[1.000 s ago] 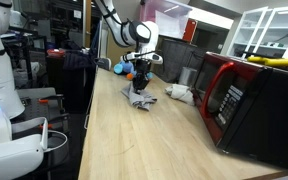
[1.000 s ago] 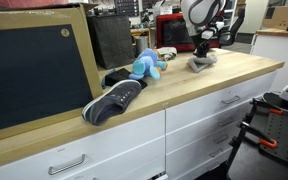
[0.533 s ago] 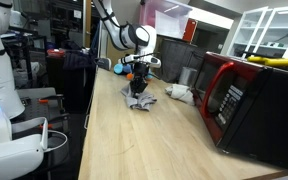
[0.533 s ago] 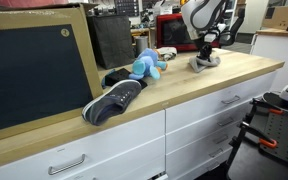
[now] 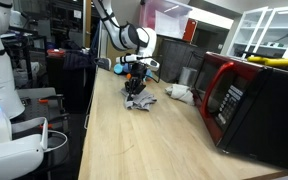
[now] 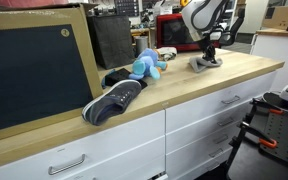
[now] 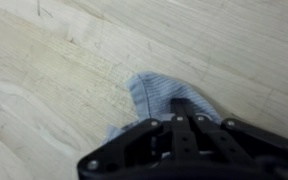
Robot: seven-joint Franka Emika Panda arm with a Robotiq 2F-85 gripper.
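On the wooden countertop (image 5: 109,140), well apart from the red microwave (image 5: 229,95), a grey cloth (image 7: 152,95) is pinched directly beneath the gripper (image 7: 189,110) (jaws pressed together on its top fold)

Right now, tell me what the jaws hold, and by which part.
The grey cloth, pinched at its bunched-up top; the rest lies on the counter.

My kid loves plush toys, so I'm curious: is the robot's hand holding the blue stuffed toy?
No, the hand pinches a grey cloth, while the blue stuffed toy lies apart on the wooden counter.
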